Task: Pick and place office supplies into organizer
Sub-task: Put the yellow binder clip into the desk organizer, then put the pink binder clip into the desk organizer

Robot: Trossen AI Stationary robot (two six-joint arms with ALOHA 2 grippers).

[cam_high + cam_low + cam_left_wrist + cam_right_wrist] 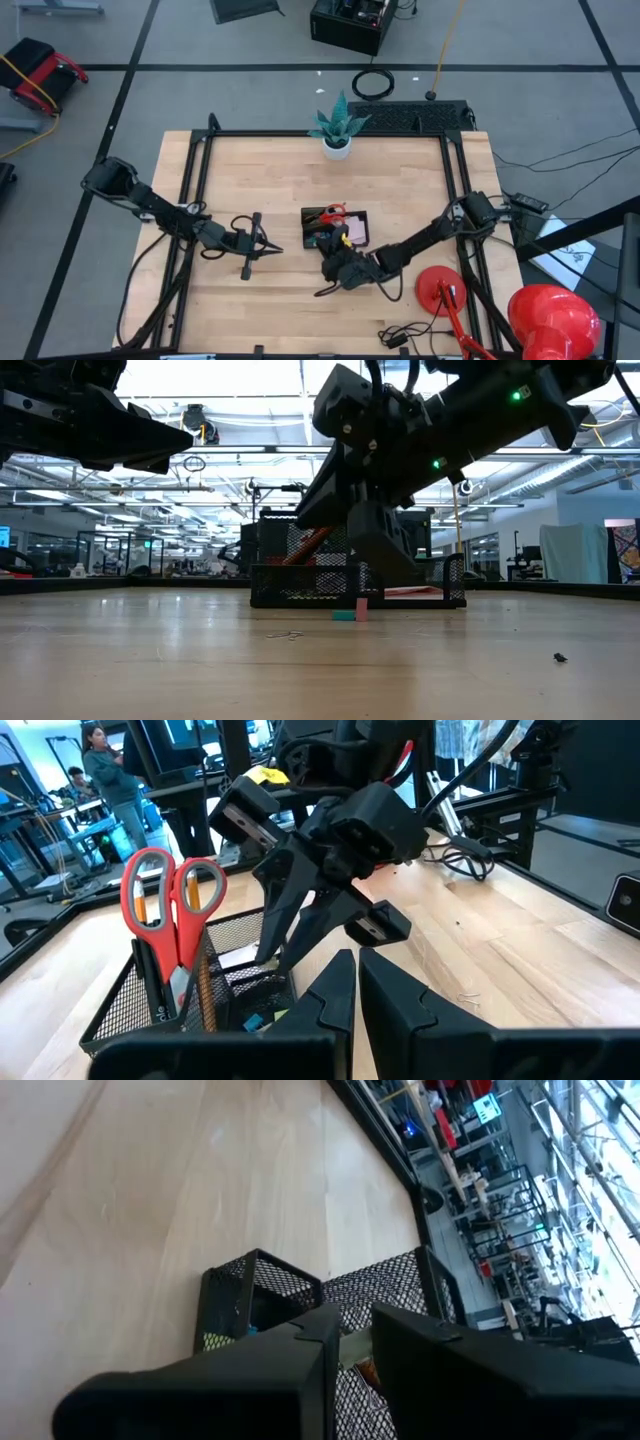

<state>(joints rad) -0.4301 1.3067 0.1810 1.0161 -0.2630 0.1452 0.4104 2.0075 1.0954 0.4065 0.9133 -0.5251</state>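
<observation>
A: Where's the right gripper [335, 268]?

B: I have it at the near edge of the organizer [338, 228], jaws nearly together, nothing clamped that I can see. Left gripper [268, 249] waits beside the organizer, closed.

A: And the scissors [170, 910]?

B: Upright inside the organizer. Stiff, light, I'd guess; take the loops, not the blades.

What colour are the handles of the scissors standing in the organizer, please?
Red, clearest in the left wrist view: scissors.
</observation>
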